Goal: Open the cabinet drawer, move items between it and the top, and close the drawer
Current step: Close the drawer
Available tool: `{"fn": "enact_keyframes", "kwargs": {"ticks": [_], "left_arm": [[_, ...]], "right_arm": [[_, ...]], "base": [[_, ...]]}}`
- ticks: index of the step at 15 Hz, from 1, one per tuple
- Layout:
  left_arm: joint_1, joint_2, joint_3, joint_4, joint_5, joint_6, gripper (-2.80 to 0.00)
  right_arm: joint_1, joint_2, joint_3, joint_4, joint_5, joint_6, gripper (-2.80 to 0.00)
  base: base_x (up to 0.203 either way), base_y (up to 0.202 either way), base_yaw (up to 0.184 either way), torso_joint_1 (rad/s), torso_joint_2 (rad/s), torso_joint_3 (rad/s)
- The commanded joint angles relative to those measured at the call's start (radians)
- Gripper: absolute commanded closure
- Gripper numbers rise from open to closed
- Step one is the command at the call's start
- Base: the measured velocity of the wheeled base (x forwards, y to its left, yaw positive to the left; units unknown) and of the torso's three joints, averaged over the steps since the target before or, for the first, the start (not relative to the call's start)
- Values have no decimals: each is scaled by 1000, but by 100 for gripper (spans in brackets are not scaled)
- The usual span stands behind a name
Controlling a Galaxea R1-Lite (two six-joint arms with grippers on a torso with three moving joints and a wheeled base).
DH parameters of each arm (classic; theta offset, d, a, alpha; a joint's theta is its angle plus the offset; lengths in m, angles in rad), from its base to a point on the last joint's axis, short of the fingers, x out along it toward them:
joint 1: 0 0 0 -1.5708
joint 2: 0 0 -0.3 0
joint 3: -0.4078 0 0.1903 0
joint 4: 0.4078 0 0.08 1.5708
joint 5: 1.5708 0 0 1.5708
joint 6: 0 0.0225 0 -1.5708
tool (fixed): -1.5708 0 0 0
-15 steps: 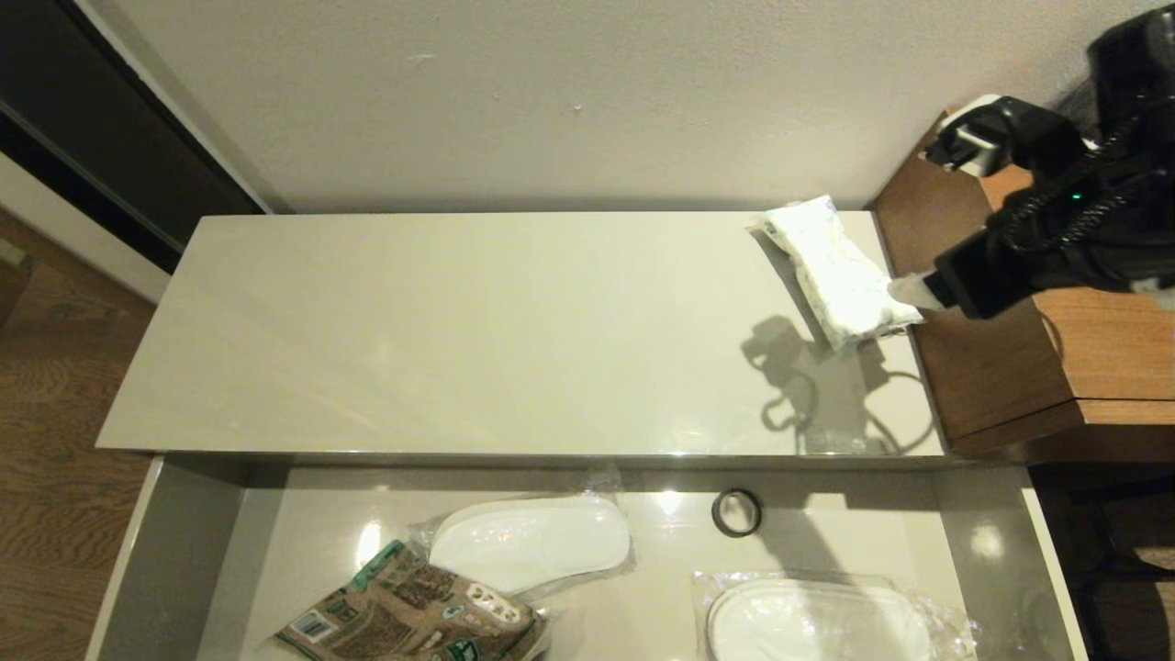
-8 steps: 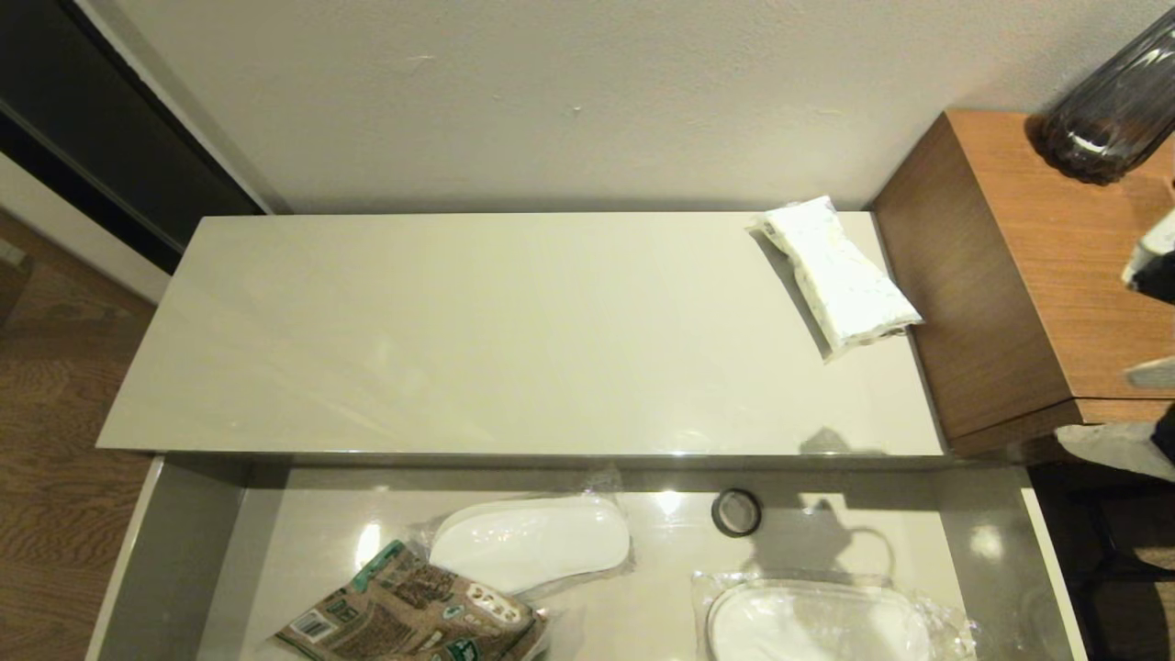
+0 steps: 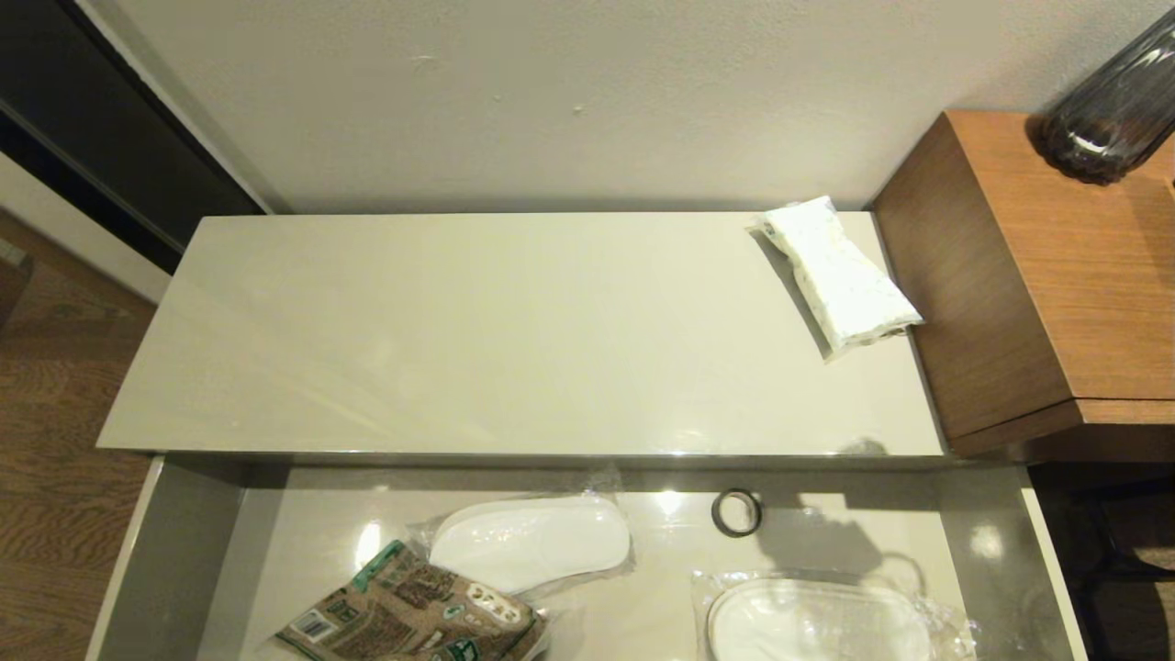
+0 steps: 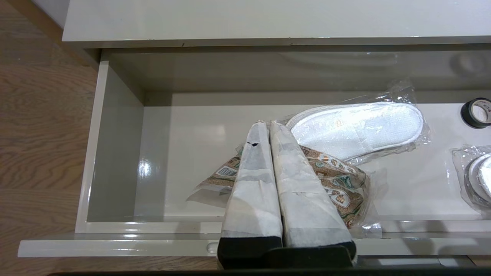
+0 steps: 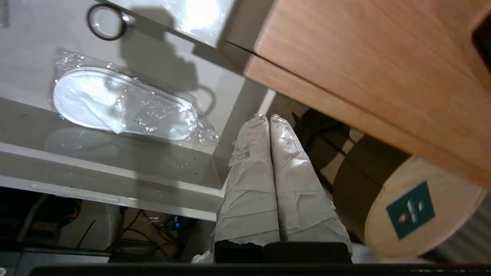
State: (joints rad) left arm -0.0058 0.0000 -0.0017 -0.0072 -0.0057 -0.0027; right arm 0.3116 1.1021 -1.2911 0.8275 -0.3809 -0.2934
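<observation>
The cabinet drawer [image 3: 174, 542] stands pulled out below the cream top [image 3: 477, 330]. A soft white pack [image 3: 840, 275] lies on the top's far right end, next to the wooden unit. The brown-and-green packet [image 3: 408, 620] lies in the drawer at the left, partly on top of a bagged slipper. Neither arm shows in the head view. My left gripper [image 4: 264, 124] hangs shut and empty above the packet [image 4: 337, 180] near the drawer's front wall. My right gripper [image 5: 267, 118] is shut and empty, off the drawer's right end [image 5: 238, 126], below the wooden unit.
Two white slippers in clear bags [image 3: 531, 542] [image 3: 817, 620] and a small dark tape ring [image 3: 736, 512] lie in the drawer. A taller orange-brown wooden unit [image 3: 1056, 266] with a dark glass vase [image 3: 1111, 101] stands to the right. A round wooden bin [image 5: 422, 207] sits under it.
My right arm has drawn back from the white pack on the top, out of the head view toward the lower right, and its fingers have shut. The pack stays where it lay.
</observation>
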Motion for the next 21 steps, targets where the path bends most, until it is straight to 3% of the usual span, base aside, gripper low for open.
{"fn": "enact_keyframes", "kwargs": {"ticks": [1, 3, 6, 7, 9, 12, 13, 14, 18, 21], "left_arm": [[0, 2, 0, 0, 0, 0, 0], [0, 2, 0, 0, 0, 0, 0], [0, 2, 0, 0, 0, 0, 0], [0, 2, 0, 0, 0, 0, 0], [0, 2, 0, 0, 0, 0, 0], [0, 2, 0, 0, 0, 0, 0], [0, 2, 0, 0, 0, 0, 0], [0, 2, 0, 0, 0, 0, 0], [1, 2, 0, 0, 0, 0, 0], [1, 2, 0, 0, 0, 0, 0]], "right_arm": [[-26, -34, -10, 57, 4, 55, 0], [-24, -39, -7, 61, 32, 145, 0], [-14, -105, 15, 67, 251, 286, 0], [-14, -150, 34, 67, 248, 299, 0], [-15, -258, 93, 69, 219, 306, 0], [-26, -355, 157, 68, 39, 315, 0], [-39, -364, 180, 62, -52, 346, 0], [-45, -374, 219, 58, -88, 390, 0], [-52, -406, 324, 28, -130, 432, 0], [-85, -343, 358, -153, -157, 416, 0]], "base": [[0, 0, 0, 0, 0, 0], [0, 0, 0, 0, 0, 0], [0, 0, 0, 0, 0, 0], [0, 0, 0, 0, 0, 0], [0, 0, 0, 0, 0, 0], [0, 0, 0, 0, 0, 0], [0, 0, 0, 0, 0, 0], [0, 0, 0, 0, 0, 0], [0, 0, 0, 0, 0, 0], [0, 0, 0, 0, 0, 0]]}}
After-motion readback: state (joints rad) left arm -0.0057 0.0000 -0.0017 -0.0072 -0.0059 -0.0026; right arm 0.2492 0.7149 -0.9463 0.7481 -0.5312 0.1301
